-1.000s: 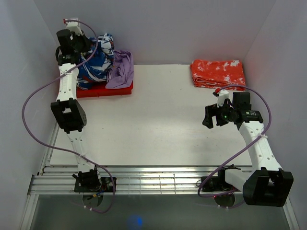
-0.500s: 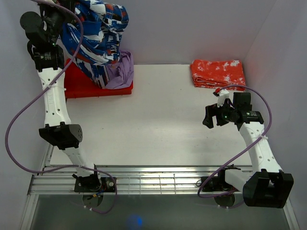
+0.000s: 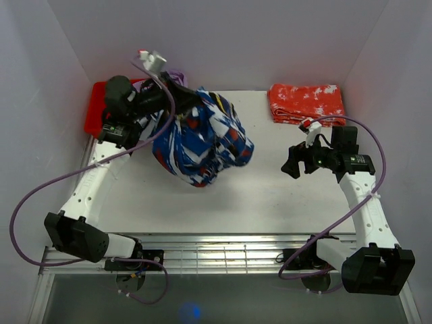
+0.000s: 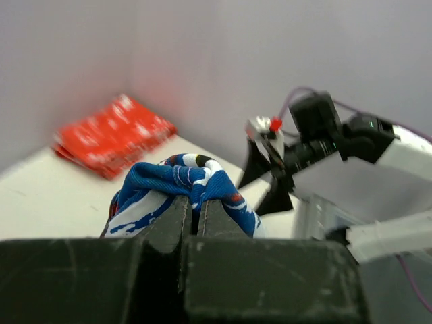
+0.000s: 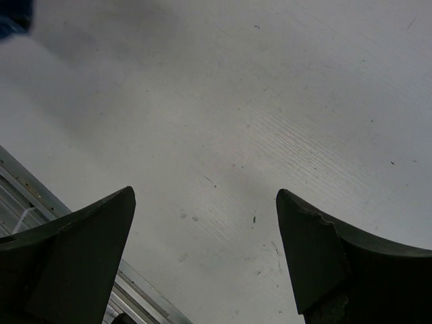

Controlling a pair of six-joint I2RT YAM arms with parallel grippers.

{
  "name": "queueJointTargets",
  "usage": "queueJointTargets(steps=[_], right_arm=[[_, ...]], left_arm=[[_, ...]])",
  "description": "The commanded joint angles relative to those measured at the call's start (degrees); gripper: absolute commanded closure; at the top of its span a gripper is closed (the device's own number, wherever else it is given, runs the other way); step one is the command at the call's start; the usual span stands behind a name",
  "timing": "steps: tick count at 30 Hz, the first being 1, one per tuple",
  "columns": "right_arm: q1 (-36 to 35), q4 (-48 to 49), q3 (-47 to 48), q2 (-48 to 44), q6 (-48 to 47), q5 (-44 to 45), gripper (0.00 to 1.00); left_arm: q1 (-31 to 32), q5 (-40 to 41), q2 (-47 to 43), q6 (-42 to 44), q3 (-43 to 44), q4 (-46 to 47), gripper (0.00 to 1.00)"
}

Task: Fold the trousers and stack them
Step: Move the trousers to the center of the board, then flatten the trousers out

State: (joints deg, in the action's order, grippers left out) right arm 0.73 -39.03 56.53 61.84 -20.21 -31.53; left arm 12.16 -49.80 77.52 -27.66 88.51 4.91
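The left gripper (image 4: 193,214) has its jaws pinched tight on a fold of the trousers (image 3: 202,143), and the bunched blue, white and black bundle hangs from it over the left-middle of the table (image 3: 270,196) — whether its lowest folds touch the top I cannot tell. Over on the right, the right gripper (image 5: 204,201) hovers above bare table with its jaws wide apart, gripping nothing — near the folded orange-red garment (image 3: 307,102) in the far right corner.

So the left tool (image 4: 191,206) has swung up from the back corner, hauling the trousers (image 3: 202,138) off the red tray (image 3: 94,115) and out over the middle of the surface (image 3: 270,196).
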Motion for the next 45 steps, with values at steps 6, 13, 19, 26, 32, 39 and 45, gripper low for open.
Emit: queueJointTargets(steps=[6, 13, 19, 26, 32, 39, 45], right_arm=[[0.3, -3.5, 0.2, -4.0, -6.7, -13.3, 0.10], [0.7, -6.4, -0.9, -4.3, -14.9, -1.2, 0.09], [2.6, -8.5, 0.5, -0.7, -15.0, 1.2, 0.08], [2.5, -10.1, -0.1, 9.3, -6.5, -3.3, 0.06], [2.3, -2.7, -1.6, 16.9, 2.0, -3.8, 0.04], [0.2, 3.4, -3.3, 24.8, 5.8, -4.1, 0.02], [0.0, 7.6, -0.5, 32.7, 8.0, -5.7, 0.16]], left_arm=[[12.8, -0.2, 7.5, 1.7, -12.0, 4.5, 1.00], [14.3, 6.6, 16.6, 12.4, -6.6, -12.1, 0.25], [5.9, 12.7, 14.2, 26.4, 1.5, -29.6, 0.18], [-10.3, 15.0, 12.8, 58.0, -2.3, -51.5, 0.16], [-16.1, 17.2, 16.3, 73.3, -7.2, -53.6, 0.19], [-17.4, 21.8, 16.8, 75.2, -15.5, -50.5, 0.23], [-17.3, 20.1, 20.0, 70.1, -18.5, -42.3, 0.23]])
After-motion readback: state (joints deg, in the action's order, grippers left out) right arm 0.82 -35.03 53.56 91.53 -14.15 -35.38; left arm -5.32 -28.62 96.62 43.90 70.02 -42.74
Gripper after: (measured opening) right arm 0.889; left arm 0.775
